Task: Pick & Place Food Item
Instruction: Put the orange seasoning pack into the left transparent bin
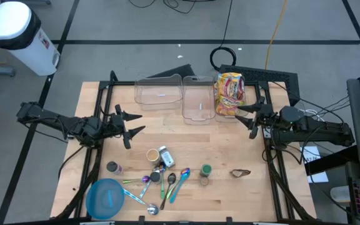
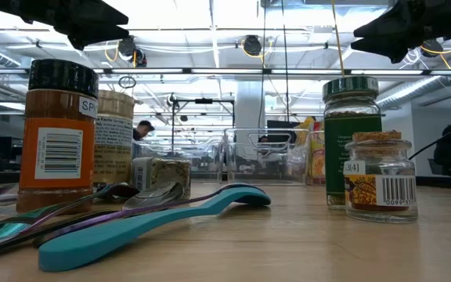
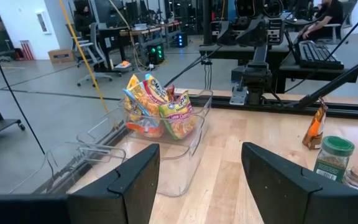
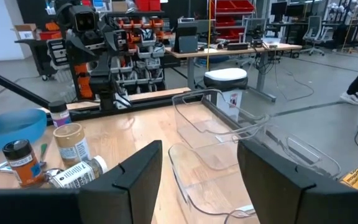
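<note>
**Both arms idle, food still in its bin**

At the far edge of the counter, the food packets sit bunched in a clear bin, with two empty clear bins beside it. Your left gripper hovers at the left side, its fingers parted and holding nothing; your right gripper hangs just beside the packets — also parted and empty.

Watch these as you go in:

- The packets lean on each other, so a pinch on one may drag its neighbour out or crumple the bag.
- The bin walls are clear and light — a finger could catch the rim and shove or tip the bin.
- The spice jars and spoons crowd the near half, so a low sweep with the left arm would likely knock them over.
</note>
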`<state>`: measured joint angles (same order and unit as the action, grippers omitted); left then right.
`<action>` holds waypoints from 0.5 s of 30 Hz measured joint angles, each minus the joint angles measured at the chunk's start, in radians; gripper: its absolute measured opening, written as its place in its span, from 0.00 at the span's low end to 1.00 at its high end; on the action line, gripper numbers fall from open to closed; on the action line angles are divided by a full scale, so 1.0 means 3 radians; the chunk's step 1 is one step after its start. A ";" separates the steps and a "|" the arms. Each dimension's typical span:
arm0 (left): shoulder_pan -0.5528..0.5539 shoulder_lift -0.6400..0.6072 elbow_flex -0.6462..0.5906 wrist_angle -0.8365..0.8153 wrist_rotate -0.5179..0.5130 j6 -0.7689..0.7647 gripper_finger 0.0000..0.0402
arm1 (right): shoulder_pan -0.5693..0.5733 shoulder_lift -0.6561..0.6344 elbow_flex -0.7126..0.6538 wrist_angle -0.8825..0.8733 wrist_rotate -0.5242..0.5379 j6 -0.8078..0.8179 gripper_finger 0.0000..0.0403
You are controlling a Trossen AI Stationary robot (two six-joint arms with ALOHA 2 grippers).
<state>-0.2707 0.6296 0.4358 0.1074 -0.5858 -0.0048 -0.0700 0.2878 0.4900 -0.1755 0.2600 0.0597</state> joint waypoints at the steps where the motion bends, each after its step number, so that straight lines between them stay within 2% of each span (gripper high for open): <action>1: 0.0000 0.0000 0.0000 -0.0001 0.0000 0.0000 0.58 | 0.0000 0.0000 0.0000 0.0005 0.0000 -0.0001 0.50; 15: 0.0000 0.0000 0.0001 0.0000 0.0000 0.0001 0.58 | 0.0000 0.0000 0.0000 0.0022 0.0000 -0.0013 0.50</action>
<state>-0.2707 0.6296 0.4362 0.1074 -0.5858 -0.0044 -0.0700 0.2878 0.4900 -0.1688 0.2600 0.0559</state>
